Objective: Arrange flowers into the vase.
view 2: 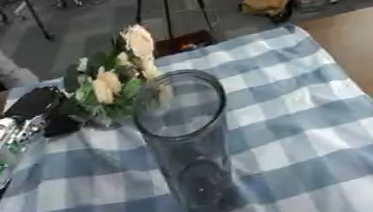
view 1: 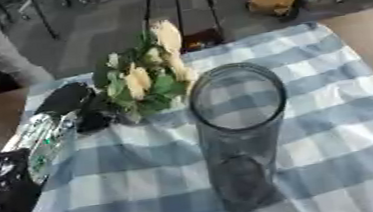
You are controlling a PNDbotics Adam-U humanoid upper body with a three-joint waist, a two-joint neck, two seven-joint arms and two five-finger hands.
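1. While the left robot hand [view 1: 85, 112] is at the bottom of the flowers [view 1: 147, 77], it looks closed around the stems.
2. I think the step now is to lift the bunch and bring it over the vase [view 1: 242, 132].
3. To do this well, the stems should point down and go right over the round open top. Then they can slide in without bumping the rim.
4. The vase is tall and thin, so a push from the side could tip it. Going slow would help.
5. The right robot hand is not in the pictures.
6. The flowers are pale yellow and cream with green leaves. One tall bloom sticks up above the others.
7. The bunch is just to the left of the vase, very close to its rim, with its tops leaning toward it.
8. The vase is see-through and dark grey. It stands up on the blue and white checked cloth [view 1: 333, 126] on the desk [view 1: 372, 36], and nothing is in it yet.
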